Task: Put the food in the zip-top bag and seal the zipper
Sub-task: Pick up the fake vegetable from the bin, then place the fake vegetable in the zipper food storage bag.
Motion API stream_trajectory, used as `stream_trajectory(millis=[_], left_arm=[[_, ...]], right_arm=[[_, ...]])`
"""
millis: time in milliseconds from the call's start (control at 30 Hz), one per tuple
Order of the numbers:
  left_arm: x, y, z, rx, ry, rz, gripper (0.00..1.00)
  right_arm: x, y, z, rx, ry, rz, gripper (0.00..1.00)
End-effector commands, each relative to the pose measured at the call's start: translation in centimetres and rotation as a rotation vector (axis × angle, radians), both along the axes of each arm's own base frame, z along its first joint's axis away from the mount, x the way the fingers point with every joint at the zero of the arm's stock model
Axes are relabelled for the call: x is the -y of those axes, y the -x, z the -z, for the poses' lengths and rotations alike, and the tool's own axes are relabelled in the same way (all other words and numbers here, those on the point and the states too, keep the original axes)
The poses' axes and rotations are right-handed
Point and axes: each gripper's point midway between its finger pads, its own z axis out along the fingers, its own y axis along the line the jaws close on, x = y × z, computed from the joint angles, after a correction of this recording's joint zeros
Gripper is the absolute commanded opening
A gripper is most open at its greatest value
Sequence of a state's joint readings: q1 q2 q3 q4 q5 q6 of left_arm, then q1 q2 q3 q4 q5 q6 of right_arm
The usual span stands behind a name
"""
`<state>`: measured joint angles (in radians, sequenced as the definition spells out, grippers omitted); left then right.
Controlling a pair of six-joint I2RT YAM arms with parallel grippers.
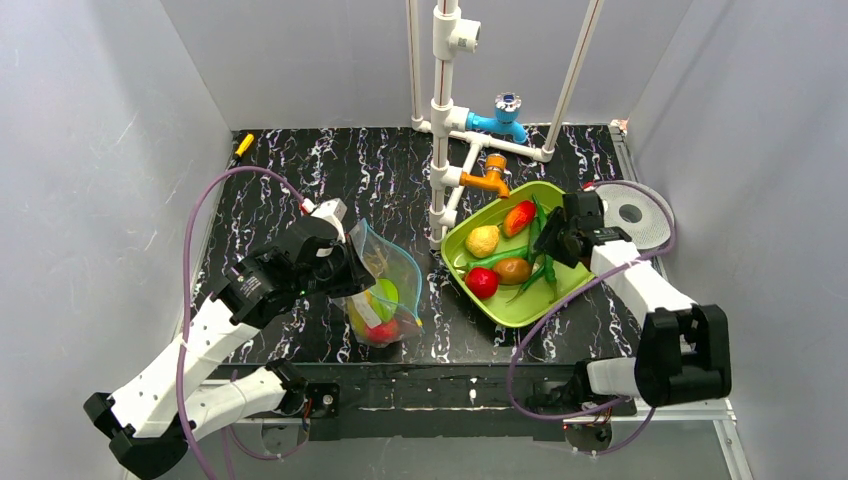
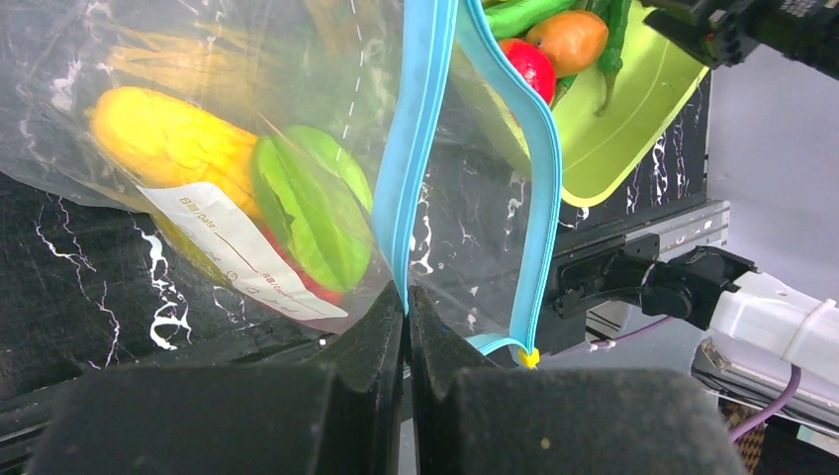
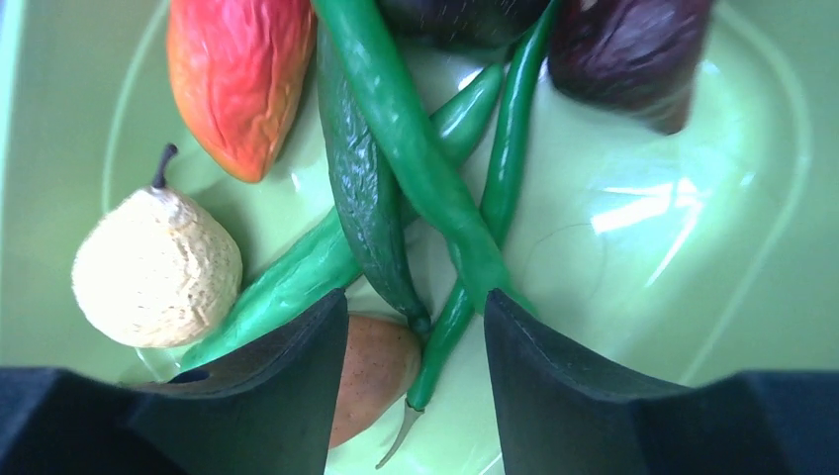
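Observation:
The clear zip-top bag [image 1: 385, 290] stands left of centre, its mouth held apart. My left gripper [image 2: 407, 297] is shut on one side of the light-blue zipper [image 2: 416, 148]; the other side [image 2: 542, 198] hangs free. Inside the bag lie a yellow food [image 2: 163, 139], a green one [image 2: 307, 203] and a red one behind the white label [image 2: 233, 247]. My right gripper [image 3: 416, 297] hovers open low over the lime-green tray [image 1: 520, 310], its fingers either side of the long green pods [image 3: 396, 129]. A pale pear [image 3: 156, 269], a red-orange piece [image 3: 237, 79] and a brown one [image 3: 371, 366] lie beside them.
A white pipe frame [image 1: 440, 150] with a blue tap [image 1: 500, 115] and an orange tap [image 1: 490, 178] stands just behind the tray. A white disc [image 1: 632, 215] lies at the right edge. A red fruit [image 1: 482, 282] sits at the tray's near corner.

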<state>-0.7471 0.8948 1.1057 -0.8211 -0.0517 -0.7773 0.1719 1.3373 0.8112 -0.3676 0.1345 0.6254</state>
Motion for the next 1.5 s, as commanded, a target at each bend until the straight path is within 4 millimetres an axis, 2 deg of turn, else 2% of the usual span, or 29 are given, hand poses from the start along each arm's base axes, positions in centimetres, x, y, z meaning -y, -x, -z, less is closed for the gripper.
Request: stream_trajectory(millis=[0, 100, 300, 433, 533, 667, 867, 933, 1300, 1367, 1467], left_arm=[[-0.5, 0.0, -0.8, 0.024, -0.006, 0.0, 0.0], [-0.3, 0.0, -0.7, 0.019, -0.006, 0.008, 0.0], [-0.3, 0.0, -0.6, 0.019, 0.001, 0.007, 0.0], [-0.3, 0.1, -0.5, 0.017, 0.005, 0.005, 0.0], [-0.2, 0.1, -0.5, 0.016, 0.005, 0.007, 0.0], [-0.1, 0.1, -0.5, 0.015, 0.007, 0.012, 0.0], [0.2, 0.0, -0.3, 0.007, 0.006, 0.02, 0.0], [0.4, 0.0, -0.4, 0.004, 0.012, 0.023, 0.0], [-0.1, 0.0, -0.4, 0.012, -0.007, 0.012, 0.0], [0.0, 0.0, -0.5, 0.012, -0.004, 0.016, 0.0], [0.0, 0.0, -0.6, 0.011, -0.003, 0.019, 0.0]], right_arm=[[2.5, -0.5, -2.0, 0.082, 0.063, 0.065, 0.63], [2.9, -0.4, -0.9, 0.041, 0.05, 0.078, 0.63], [2.0, -0.8, 1.3, -0.06, 0.033, 0.028, 0.59], [1.9, -0.9, 2.0, -0.075, 0.026, 0.023, 0.56], [1.7, -1.2, 1.8, -0.062, 0.022, 0.016, 0.5], [1.2, -1.8, 0.2, -0.002, 0.014, -0.008, 0.37], [1.0, -2.3, -2.3, 0.1, 0.001, -0.022, 0.07], [1.0, -2.3, -3.1, 0.111, 0.001, -0.018, 0.02], [-0.3, -0.4, -8.8, 0.285, -0.077, -0.086, 0.01], [-1.4, 0.2, -9.9, 0.312, -0.127, -0.136, 0.01], [-3.1, 1.9, -10.2, 0.276, -0.204, -0.219, 0.01]])
